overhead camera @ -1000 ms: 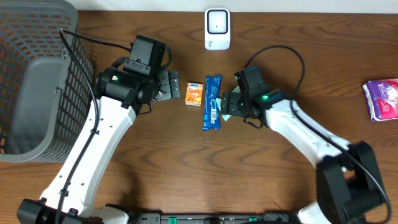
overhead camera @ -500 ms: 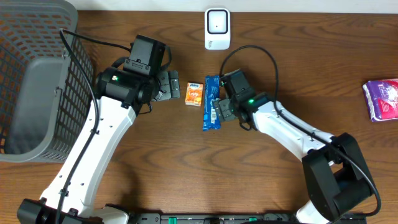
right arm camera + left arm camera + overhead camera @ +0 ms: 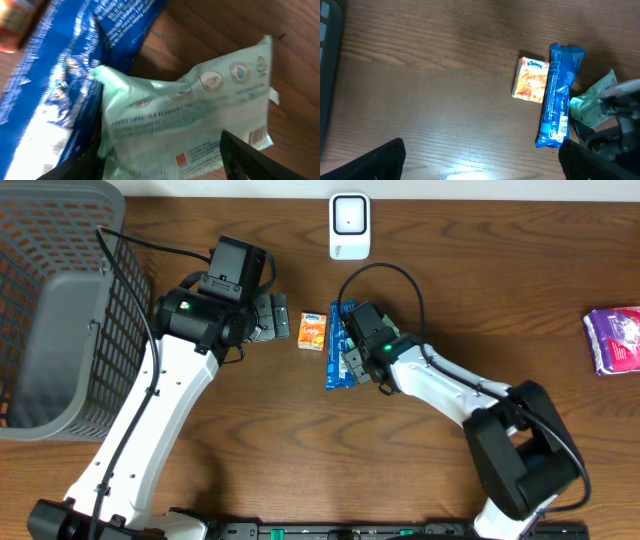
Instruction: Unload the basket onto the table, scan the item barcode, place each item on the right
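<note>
Near overhead centre, on the bench (image 3: 470, 290), my right jaws are straddling the green packet (image 3: 190, 125), which is overlapping the blue packet (image 3: 557, 100); whether they are clenching it I cannot tell. My left jaws are standing released.

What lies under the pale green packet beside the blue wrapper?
The green packet seems to overlap the blue wrapper at one edge; elsewhere wooden table. Whatever lies directly beneath is covered.

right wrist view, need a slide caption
Right gripper straddles a pale green pouch, barcode at its corner, beside a blue wrapper on the table
</note>
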Controlling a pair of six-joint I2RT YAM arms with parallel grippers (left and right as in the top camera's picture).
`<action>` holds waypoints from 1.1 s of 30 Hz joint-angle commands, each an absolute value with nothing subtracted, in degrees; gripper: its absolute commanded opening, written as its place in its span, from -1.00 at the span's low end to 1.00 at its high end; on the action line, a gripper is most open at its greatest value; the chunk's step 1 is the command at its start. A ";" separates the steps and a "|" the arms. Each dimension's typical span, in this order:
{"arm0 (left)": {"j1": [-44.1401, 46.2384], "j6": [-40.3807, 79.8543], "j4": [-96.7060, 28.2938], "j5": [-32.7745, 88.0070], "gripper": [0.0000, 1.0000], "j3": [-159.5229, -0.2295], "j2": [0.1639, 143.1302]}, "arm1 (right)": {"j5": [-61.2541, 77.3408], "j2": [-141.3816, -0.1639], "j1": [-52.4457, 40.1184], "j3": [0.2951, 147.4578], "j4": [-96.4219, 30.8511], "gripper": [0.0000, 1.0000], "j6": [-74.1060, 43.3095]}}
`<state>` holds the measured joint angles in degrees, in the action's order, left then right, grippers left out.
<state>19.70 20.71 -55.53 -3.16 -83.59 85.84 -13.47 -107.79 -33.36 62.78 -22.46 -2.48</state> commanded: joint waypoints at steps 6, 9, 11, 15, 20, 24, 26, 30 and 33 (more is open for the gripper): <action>19.57 20.16 -55.68 -3.51 0.96 -83.81 86.17 | -19.84 -114.15 -33.32 62.89 -23.03 -0.08 -7.07; 19.57 20.16 -55.68 -3.49 0.96 -83.81 86.17 | -20.73 -113.01 -33.10 63.90 -24.75 -0.42 -10.04; 19.57 20.16 -55.68 -3.51 0.96 -83.81 86.17 | -20.64 -111.57 -32.10 66.24 -28.21 -0.64 -13.39; 19.57 20.16 -55.68 -3.51 0.96 -83.81 86.17 | -14.63 -108.57 -28.05 72.12 -35.86 -0.98 -15.42; 19.57 20.16 -55.68 -3.51 0.96 -83.81 86.17 | 7.88 -106.34 -20.40 78.00 -41.19 -0.98 -15.40; 19.57 20.16 -55.68 -3.51 0.96 -83.81 86.17 | 30.83 -106.39 -12.95 78.19 -41.30 -0.98 -15.09; 19.57 20.16 -55.68 -3.51 0.96 -83.81 86.17 | 48.73 -106.39 -7.99 78.19 -40.40 -0.98 -13.04; 19.57 20.16 -55.68 -3.51 0.96 -83.81 86.17 | 65.45 -106.39 -3.79 78.15 -38.52 -0.98 -11.94; 19.57 20.16 -55.68 -3.51 0.96 -83.81 86.17 | 68.23 -106.41 -2.44 76.62 -37.21 -0.98 -11.97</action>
